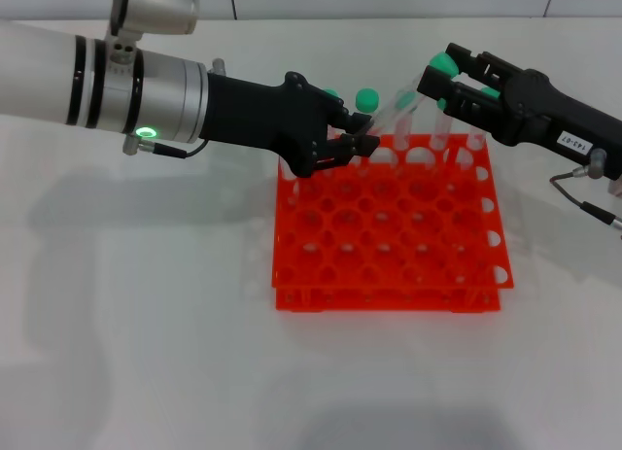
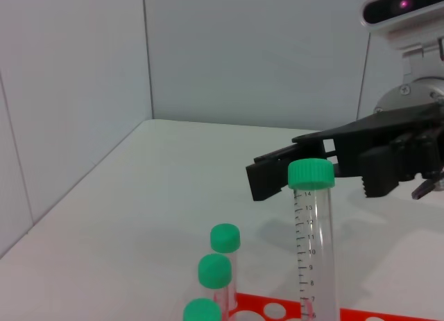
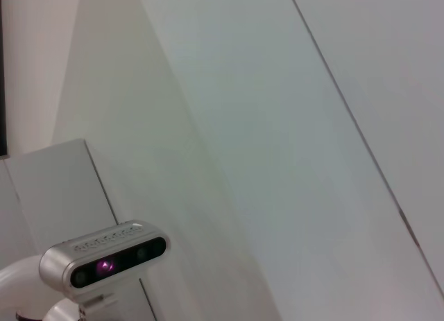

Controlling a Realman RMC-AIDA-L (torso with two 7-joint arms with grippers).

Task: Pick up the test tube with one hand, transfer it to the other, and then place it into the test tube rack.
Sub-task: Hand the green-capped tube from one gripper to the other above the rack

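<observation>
The test tube [image 1: 442, 115], clear with a green cap, slants with its lower end in my left gripper over the orange-red test tube rack [image 1: 389, 265]. My right gripper [image 1: 444, 73], the labelled one, holds its fingers around the cap. In the left wrist view the tube [image 2: 312, 245] stands in front of that right gripper [image 2: 326, 172]. My left gripper [image 1: 358, 139], unlabelled on the thick silver arm, holds the tube's lower end over the rack's back left corner.
Other green-capped tubes [image 1: 366, 102] stand in the rack's back row close to the left gripper; they also show in the left wrist view [image 2: 215, 271]. A cable [image 1: 583, 192] hangs under the right arm. The right wrist view shows only walls and a camera.
</observation>
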